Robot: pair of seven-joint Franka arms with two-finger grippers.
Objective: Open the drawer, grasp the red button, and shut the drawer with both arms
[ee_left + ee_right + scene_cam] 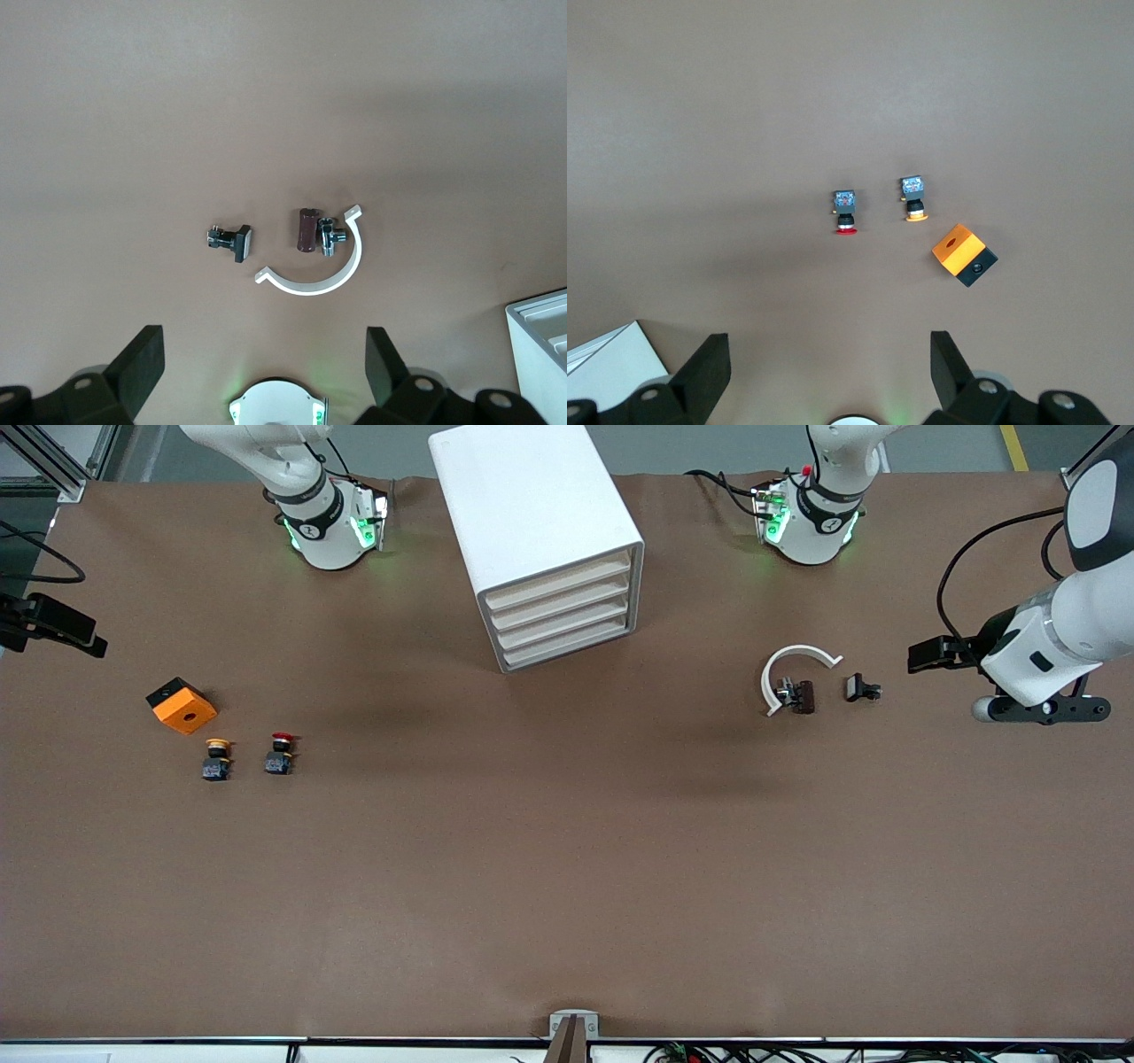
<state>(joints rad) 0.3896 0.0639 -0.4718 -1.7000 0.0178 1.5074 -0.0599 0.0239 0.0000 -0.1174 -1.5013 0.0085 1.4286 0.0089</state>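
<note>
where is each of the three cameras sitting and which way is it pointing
Front view: high across the table, facing both arm bases; shows the cabinet, red button and left hand.
Left wrist view: on the left arm, looking down past its open fingers at a white curved piece and small fittings.
Right wrist view: on the right arm, looking down past its open fingers at the red button, yellow button, orange block.
Shared: front and right wrist views both show both buttons and the block.

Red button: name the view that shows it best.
The right wrist view shows the red button closest, cap and body both clear, lying beside the yellow button. The front view shows it smaller. The left wrist view misses it.
</note>
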